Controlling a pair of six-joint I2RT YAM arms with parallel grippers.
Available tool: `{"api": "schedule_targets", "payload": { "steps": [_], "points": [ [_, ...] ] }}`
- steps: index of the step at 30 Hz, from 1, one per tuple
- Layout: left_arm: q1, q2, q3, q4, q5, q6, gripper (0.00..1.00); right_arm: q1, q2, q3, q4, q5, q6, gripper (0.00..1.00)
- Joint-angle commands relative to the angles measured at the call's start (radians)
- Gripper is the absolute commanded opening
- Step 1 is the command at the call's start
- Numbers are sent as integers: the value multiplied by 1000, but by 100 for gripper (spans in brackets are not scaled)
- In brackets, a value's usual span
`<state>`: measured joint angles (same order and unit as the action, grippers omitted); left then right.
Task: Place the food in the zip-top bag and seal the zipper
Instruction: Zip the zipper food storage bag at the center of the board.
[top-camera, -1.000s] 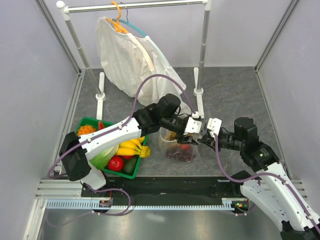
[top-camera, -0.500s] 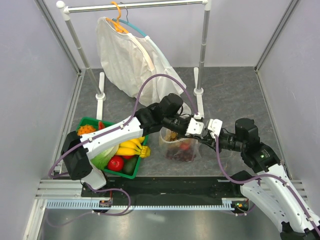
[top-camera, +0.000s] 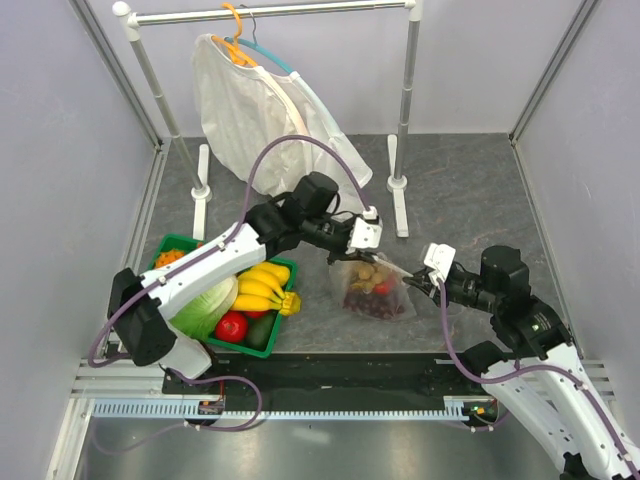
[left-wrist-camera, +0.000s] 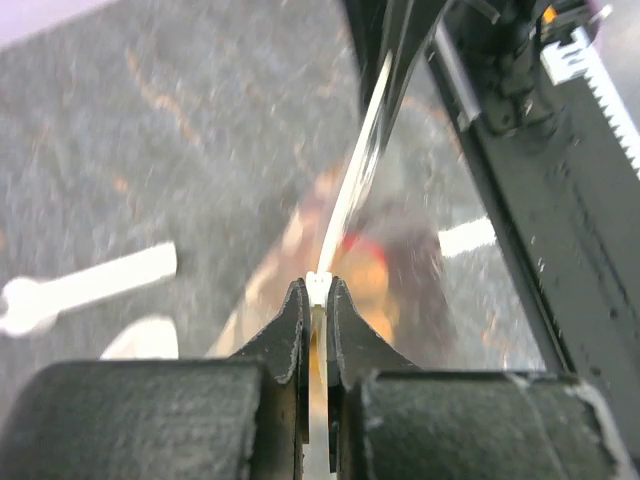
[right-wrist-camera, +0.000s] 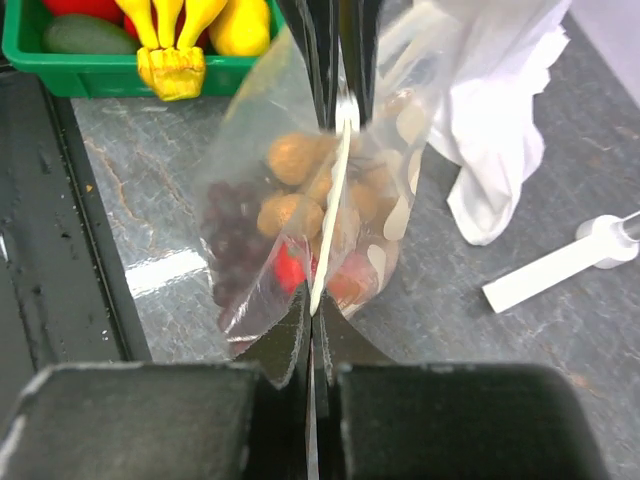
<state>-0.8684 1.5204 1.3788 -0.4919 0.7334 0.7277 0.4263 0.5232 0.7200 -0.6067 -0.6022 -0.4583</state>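
Food bagged, seal under way.
The food (right-wrist-camera: 290, 215) lies inside the bag (top-camera: 385, 300), which is held up over the table (top-camera: 470, 190). The left gripper (left-wrist-camera: 318, 300) pinches the zipper (right-wrist-camera: 335, 190) partway along and the right gripper (right-wrist-camera: 312, 325) clamps one end. The strip is taut and reads as one thin line, so it is probably closed between the grippers. The left gripper still has to slide along the rest of the zipper.

The white-shelled left arm (top-camera: 205, 272) is reached out rightward, and the black left gripper (left-wrist-camera: 318, 290) is pinched tight on the thin white zipper strip (left-wrist-camera: 355, 185). The right arm (top-camera: 545, 345) is bent inward, with the right gripper (right-wrist-camera: 312, 322) clamped on the same strip, its fingers (right-wrist-camera: 285, 345) pressed together.
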Motion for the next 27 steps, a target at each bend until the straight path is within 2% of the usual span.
{"api": "schedule_targets", "payload": {
  "steps": [1,10,20,27],
  "points": [
    [101,-97,-44,-88,-92,91,4,0,-43,-5,-2,35,21,0],
    [242,-212,-129,-163,-132,150,4,0,-58,2,-30,105,26,0],
    [267,-258,-146,-172,-218,139,4,0,-69,25,-44,220,20,0],
    [298,-278,-153,-208,-241,197,4,2,-83,41,-80,258,-17,0]
  ]
}}
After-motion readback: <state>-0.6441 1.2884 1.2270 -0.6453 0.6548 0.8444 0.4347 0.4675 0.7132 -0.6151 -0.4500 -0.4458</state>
